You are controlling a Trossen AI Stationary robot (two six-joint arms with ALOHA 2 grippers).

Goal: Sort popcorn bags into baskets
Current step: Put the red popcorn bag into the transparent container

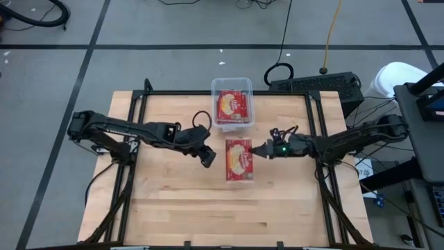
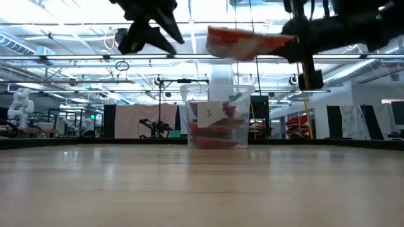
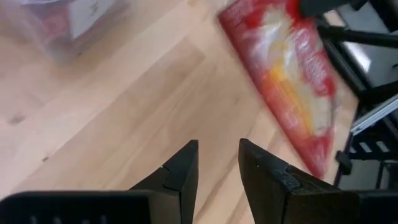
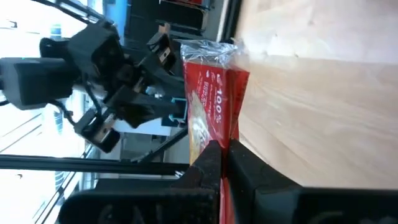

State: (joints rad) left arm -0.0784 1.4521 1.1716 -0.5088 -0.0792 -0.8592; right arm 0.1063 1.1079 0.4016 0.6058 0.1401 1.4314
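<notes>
A pale wood-plank table (image 1: 173, 201) in a black frame stands on grey floor marked with dark tape lines; the low view shows a bright workshop hall behind. The red popcorn bag (image 1: 238, 159), printed with yellow popcorn, hangs flat above the table's middle, pinched at its 3 o'clock edge by the right gripper (image 1: 259, 150). At 12 o'clock, the clear basket (image 1: 216, 89) holds more red bags. At 9 o'clock, the left gripper (image 1: 207, 158) hovers narrowly parted, empty.
</notes>
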